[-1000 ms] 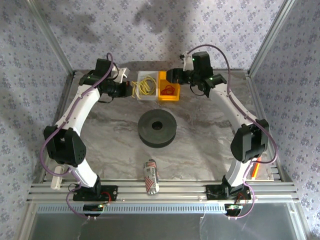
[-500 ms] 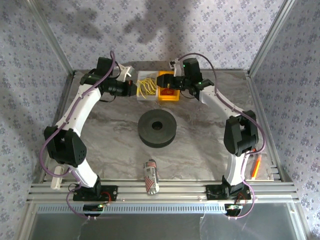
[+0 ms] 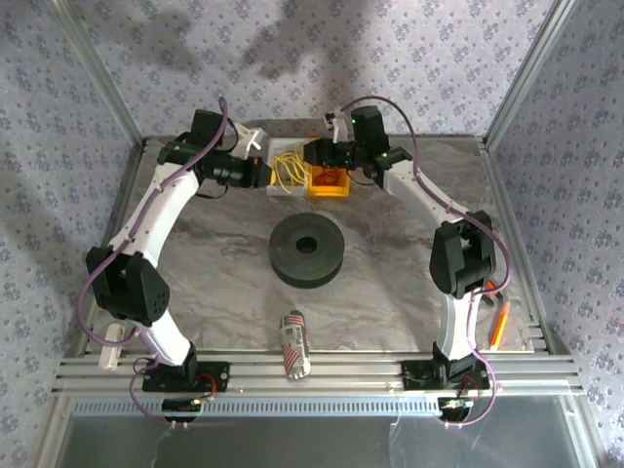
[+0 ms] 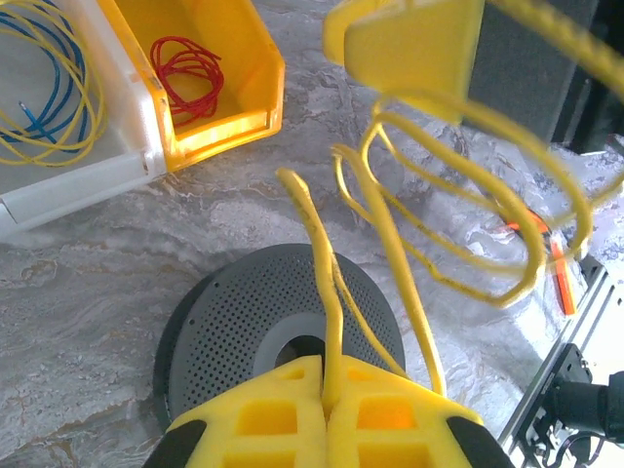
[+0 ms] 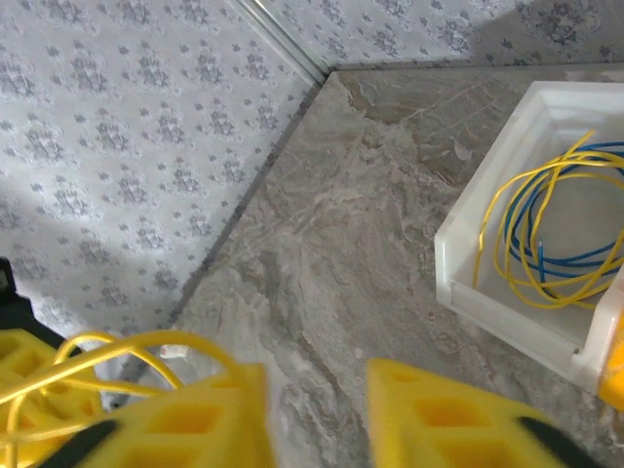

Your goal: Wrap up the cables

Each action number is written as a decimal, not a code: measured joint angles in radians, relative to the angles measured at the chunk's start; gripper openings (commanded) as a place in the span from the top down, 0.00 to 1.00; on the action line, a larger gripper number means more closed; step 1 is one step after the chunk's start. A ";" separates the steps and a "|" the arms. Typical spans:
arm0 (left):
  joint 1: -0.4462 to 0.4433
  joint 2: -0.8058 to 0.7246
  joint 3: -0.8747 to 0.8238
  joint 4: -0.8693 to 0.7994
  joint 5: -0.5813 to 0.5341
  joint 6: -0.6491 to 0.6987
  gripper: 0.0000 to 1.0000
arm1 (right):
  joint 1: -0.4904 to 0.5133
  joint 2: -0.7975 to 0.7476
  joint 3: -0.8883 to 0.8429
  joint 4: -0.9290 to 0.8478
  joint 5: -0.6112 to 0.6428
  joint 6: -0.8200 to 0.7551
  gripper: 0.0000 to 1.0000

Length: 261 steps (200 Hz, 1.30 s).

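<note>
Over the last second the right hand (image 3: 317, 154) has swung left along the far edge of the bench (image 3: 390, 283). It has gone from above the orange bin (image 3: 331, 191) to that bin's left edge, and its fingers have drawn closer. In the right wrist view they stand a little apart, with nothing seen between them.

The left hand (image 4: 327, 375) is closed tight, pinching the yellow cable (image 4: 390, 244). The cable's strands run straight out from the fingertips along the hand's own line. They then open into loose loops in the air above the black spool (image 4: 224, 322), which lies flat at mid-bench. From above, the left hand points toward the right edge.

The red cable (image 4: 187, 78) lies coiled flat in the orange bin at the far edge. The white bin (image 4: 88, 180) touches that bin's left side and holds yellow and blue wire loops.
</note>
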 measured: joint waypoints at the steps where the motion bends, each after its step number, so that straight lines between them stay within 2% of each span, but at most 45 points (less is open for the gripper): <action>1: 0.000 0.000 0.000 0.000 0.000 0.000 1.00 | 0.000 0.000 0.002 -0.002 0.001 0.004 0.83; 18: 0.000 0.002 0.000 -0.001 0.001 0.004 1.00 | 0.000 0.000 0.021 -0.026 0.000 -0.023 1.00; 57: 0.000 0.020 0.006 -0.021 -0.008 0.008 1.00 | -0.005 0.000 0.034 -0.091 0.005 -0.064 1.00; 85: 0.004 0.032 0.008 -0.037 -0.042 0.014 1.00 | -0.030 -0.026 -0.002 -0.125 0.055 -0.101 1.00; 110: 0.043 0.037 0.008 -0.043 -0.068 0.010 1.00 | -0.068 -0.140 -0.110 -0.151 0.145 -0.130 1.00; 138: 0.142 0.039 0.008 -0.041 -0.104 -0.005 1.00 | -0.121 -0.329 -0.207 -0.175 0.256 -0.155 1.00; 194: 0.340 0.090 0.089 -0.030 -0.130 -0.053 1.00 | -0.306 -0.703 -0.355 -0.272 0.393 -0.196 1.00; 239: 0.454 0.113 0.177 -0.014 -0.108 -0.089 1.00 | -0.468 -0.894 -0.420 -0.454 0.405 -0.214 1.00; 261: 0.502 0.141 0.224 -0.016 -0.096 -0.103 1.00 | -0.621 -0.964 -0.408 -0.536 0.370 -0.229 1.00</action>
